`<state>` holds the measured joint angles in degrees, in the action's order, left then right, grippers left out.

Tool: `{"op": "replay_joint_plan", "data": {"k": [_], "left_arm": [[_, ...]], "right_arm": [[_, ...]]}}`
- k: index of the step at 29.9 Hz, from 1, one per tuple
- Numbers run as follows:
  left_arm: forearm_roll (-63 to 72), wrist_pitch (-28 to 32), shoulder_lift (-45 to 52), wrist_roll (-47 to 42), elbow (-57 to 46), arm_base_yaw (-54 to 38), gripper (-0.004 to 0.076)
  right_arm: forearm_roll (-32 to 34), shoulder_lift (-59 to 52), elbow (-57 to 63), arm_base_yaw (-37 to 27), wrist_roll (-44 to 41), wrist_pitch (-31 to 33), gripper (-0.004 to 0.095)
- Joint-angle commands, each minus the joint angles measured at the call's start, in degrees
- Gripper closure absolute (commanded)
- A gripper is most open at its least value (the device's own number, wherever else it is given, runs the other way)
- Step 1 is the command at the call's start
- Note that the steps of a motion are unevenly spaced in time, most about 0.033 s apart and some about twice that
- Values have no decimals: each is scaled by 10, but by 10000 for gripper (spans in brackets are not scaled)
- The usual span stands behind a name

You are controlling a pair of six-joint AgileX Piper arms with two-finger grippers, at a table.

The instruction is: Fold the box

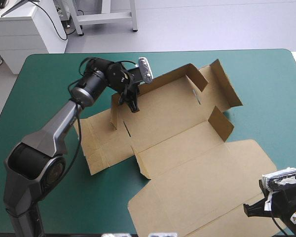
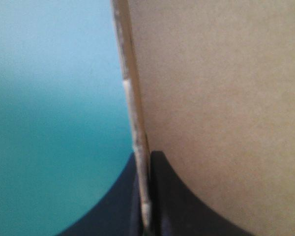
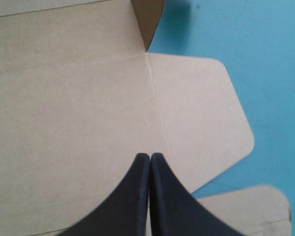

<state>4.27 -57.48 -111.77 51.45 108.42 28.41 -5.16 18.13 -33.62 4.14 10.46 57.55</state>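
Observation:
The brown box (image 1: 163, 116) lies open in the middle of the table. Its long far wall (image 1: 170, 79) and short left wall (image 1: 113, 112) stand raised, and the wide lid (image 1: 202, 182) lies flat toward the near edge. My left gripper (image 1: 133, 104) is at the far left corner, shut on the top edge of the raised board (image 2: 137, 123), which runs between its fingers (image 2: 146, 196). My right gripper (image 3: 150, 164) is shut and holds nothing. It hovers over the lid's near right part, beside a rounded side flap (image 3: 201, 123).
The teal-green cover (image 1: 44, 94) shows bare to the left of the box and along the right side (image 1: 276, 108). A raised right end flap (image 1: 222, 121) stands between the base and the lid.

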Motion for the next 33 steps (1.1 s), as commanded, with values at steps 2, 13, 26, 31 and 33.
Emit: {"op": "replay_joint_plan", "data": {"k": [2, 13, 26, 31, 33], "left_arm": [[-27, 62, 33, 66, 22, 36, 731], [41, 100, 73, 184, 22, 38, 731], [40, 137, 150, 233, -48, 70, 732], [5, 249, 212, 215, -170, 70, 732], [-11, 291, 241, 195, -226, 70, 731]], "right_arm": [[2, 7, -14, -6, -12, -36, 923], [35, 7, -39, -6, -41, -30, 923], [62, 8, -68, -6, -82, -31, 923], [67, 8, -68, -6, -88, -31, 923], [67, 10, -68, -6, -94, -32, 923]]}}
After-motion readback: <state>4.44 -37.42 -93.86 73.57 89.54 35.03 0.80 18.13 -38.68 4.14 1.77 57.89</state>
